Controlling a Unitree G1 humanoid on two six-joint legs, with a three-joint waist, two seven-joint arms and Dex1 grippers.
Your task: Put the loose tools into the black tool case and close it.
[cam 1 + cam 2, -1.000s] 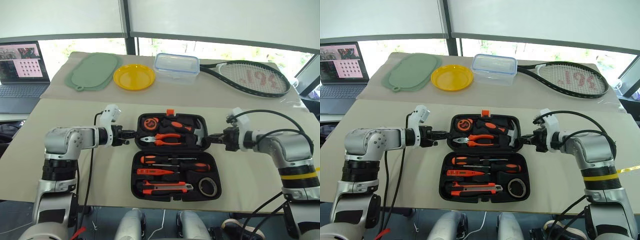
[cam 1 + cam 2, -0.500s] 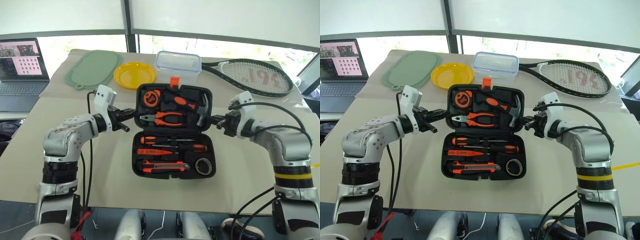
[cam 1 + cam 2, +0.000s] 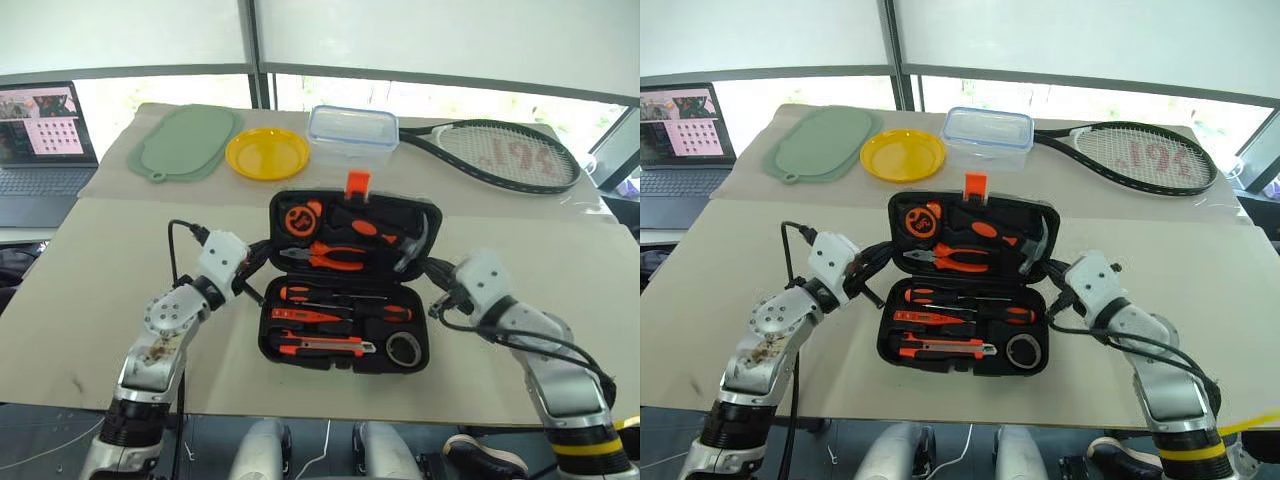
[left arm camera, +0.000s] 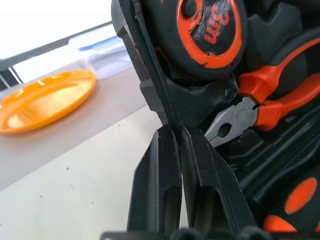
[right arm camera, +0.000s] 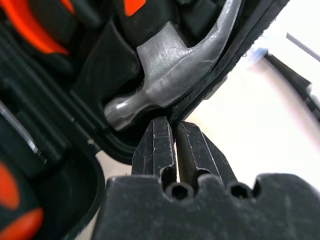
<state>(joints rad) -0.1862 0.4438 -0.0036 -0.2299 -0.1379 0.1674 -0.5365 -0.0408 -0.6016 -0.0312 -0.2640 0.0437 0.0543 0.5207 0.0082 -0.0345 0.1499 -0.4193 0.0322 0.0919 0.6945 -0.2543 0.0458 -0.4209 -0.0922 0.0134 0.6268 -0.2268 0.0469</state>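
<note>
Left eye view has the black tool case (image 3: 345, 290) lying between the two claws, its lid tilted up partway. Left gripper (image 4: 176, 131) is closed tight, its tips pressed to the lid's left edge beside the pliers (image 4: 250, 112). Right gripper (image 5: 173, 126) is likewise closed, its tips seemingly touching the lid's right edge just under the hammer head (image 5: 175, 70). Screwdrivers (image 3: 345, 298) sit in the base slots.
</note>
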